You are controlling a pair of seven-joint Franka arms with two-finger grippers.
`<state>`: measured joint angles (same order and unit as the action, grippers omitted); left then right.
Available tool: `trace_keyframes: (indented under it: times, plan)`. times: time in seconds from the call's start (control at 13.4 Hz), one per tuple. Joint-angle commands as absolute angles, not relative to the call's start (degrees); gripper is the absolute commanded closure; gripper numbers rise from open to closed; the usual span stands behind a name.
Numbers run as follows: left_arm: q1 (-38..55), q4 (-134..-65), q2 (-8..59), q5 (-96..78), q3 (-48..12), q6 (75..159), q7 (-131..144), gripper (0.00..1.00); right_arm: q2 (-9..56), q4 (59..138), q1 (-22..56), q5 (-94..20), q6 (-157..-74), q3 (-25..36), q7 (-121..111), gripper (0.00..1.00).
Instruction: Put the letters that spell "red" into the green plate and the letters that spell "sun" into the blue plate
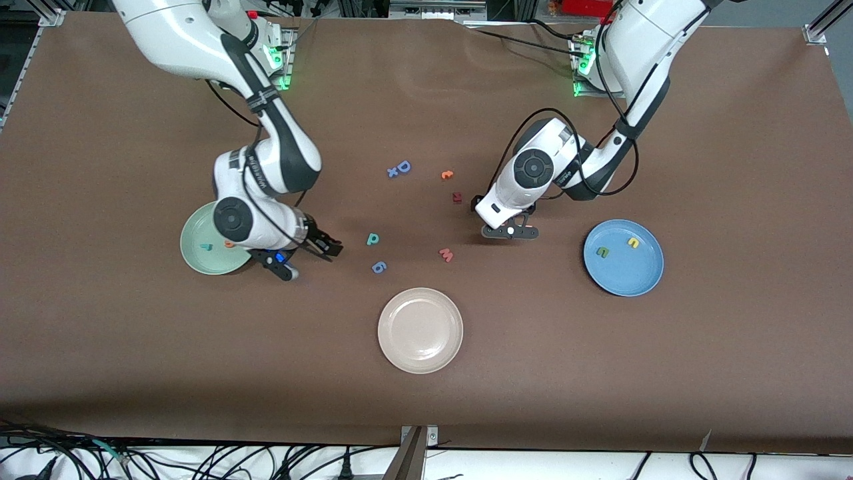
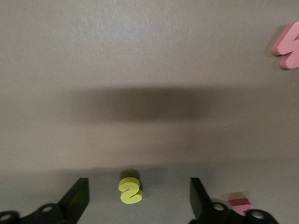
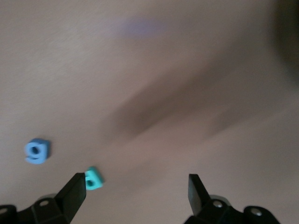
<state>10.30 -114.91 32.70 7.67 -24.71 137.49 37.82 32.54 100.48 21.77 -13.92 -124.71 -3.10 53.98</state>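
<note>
I see the green plate (image 1: 193,250) at the right arm's end holding teal r (image 1: 207,247) and orange e (image 1: 228,244); blue plate (image 1: 623,258) holds green n (image 1: 602,252) and yellow u (image 1: 633,243). Right gripper (image 1: 305,256) wide, empty, beside green plate; teal d (image 1: 373,239) on table. Left gripper (image 2: 138,196) wide, straddling yellow s (image 2: 130,190).
</note>
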Motion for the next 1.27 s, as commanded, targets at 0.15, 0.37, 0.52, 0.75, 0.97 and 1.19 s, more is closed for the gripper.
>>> trace_keyframes:
  times: [0.15, 0.37, 0.52, 0.75, 0.97, 1.19]
  plan:
    - [10.6, -117.8, 32.0, 9.0, -24.6, 138.0, 39.7, 0.15, 36.1, 99.7, 26.8, -14.5, -133.0, -3.2, 61.7, 0.03]
    - [10.8, -117.8, 32.3, 9.1, -24.6, 138.1, 39.7, 0.37, 38.3, 99.7, 28.8, -14.5, -138.1, -3.1, 62.2, 0.04]
    - [10.7, -117.9, 32.2, 9.1, -24.6, 138.0, 39.7, 0.71, 39.3, 99.7, 29.4, -14.1, -139.3, -3.1, 62.2, 0.06]
    - [10.5, -117.7, 31.7, 9.0, -24.6, 137.5, 39.6, 0.97, 39.9, 99.8, 29.6, -13.9, -139.4, -3.1, 62.1, 0.11]
    - [9.9, -117.0, 29.7, 9.0, -24.7, 134.1, 39.2, 0.97, 41.0, 99.8, 30.1, -14.0, -140.5, -3.1, 62.1, 0.19]
    - [7.5, -116.2, 26.6, 9.0, -24.6, 131.3, 36.2, 0.97, 41.1, 99.8, 30.1, -13.9, -140.4, -3.1, 62.1, 0.41]
